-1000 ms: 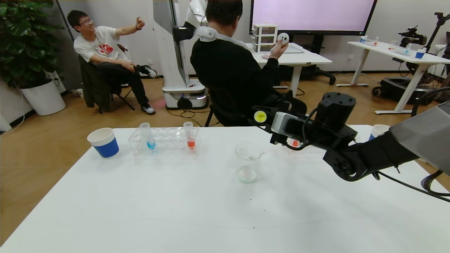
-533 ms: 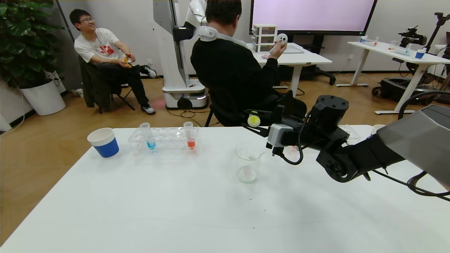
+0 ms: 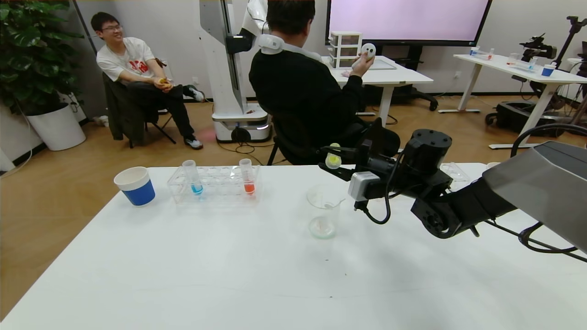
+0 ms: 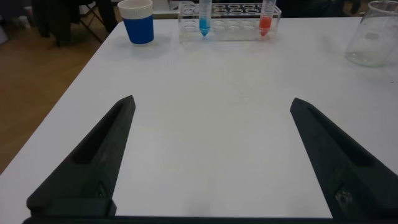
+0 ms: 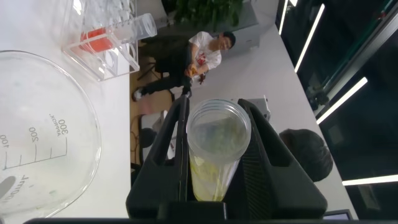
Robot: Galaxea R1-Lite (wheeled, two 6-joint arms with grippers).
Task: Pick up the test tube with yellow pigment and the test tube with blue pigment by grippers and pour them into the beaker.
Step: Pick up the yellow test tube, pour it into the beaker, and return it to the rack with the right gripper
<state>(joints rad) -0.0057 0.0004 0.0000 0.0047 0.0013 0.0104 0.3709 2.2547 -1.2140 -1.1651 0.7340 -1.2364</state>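
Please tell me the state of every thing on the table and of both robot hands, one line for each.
Right hand: shut on the yellow test tube, above the beaker.
Yellow test tube: tipped toward its side, open, liquid inside.
Beaker: upright, looks empty.
Blue test tube: upright in the rack.
Orange-red test tube: upright in the rack.
Paper cup: upright.
Left hand: open, holding nothing.

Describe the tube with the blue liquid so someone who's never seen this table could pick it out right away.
On the white table, look to the far left side for the clear plastic rack beside the blue-and-white paper cup. Two tubes stand upright in it. The test tube with blue pigment is the one nearer the cup, with bright cyan liquid at its bottom; its neighbour holds orange-red.
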